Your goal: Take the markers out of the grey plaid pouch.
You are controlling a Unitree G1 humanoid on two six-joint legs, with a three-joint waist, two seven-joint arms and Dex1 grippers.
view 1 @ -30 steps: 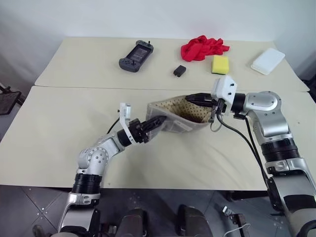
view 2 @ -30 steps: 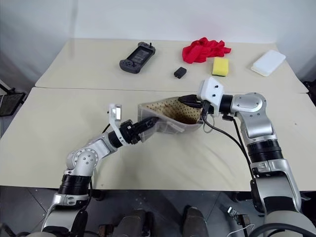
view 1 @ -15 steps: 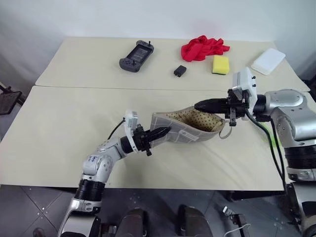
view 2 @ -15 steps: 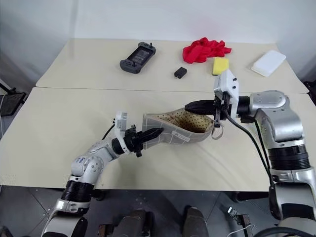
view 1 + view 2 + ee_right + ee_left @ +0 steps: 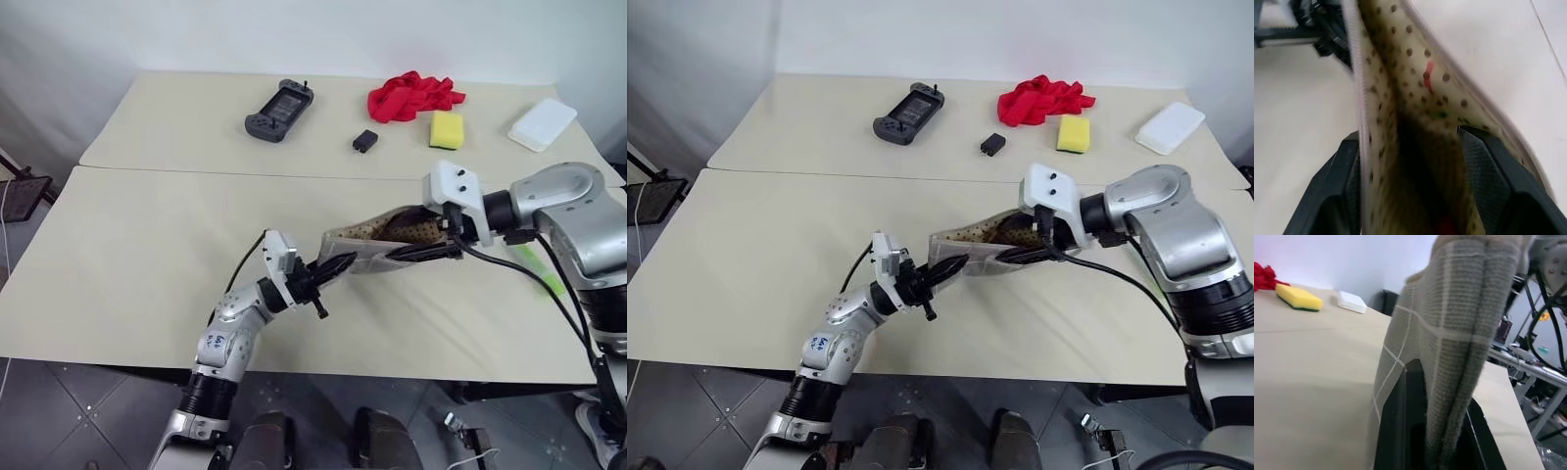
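Pouch (image 5: 377, 244) — grey plaid, tan dotted lining

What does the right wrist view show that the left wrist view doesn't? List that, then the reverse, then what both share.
Right wrist view: the grey plaid pouch's tan dotted lining, a red streak inside, too blurred to name, and the right gripper, jaws apart at the mouth. Left wrist view: the pouch's grey outer fabric, the yellow sponge, white box and red cloth. Both: the pouch, the left gripper pinching it, and the beige table.
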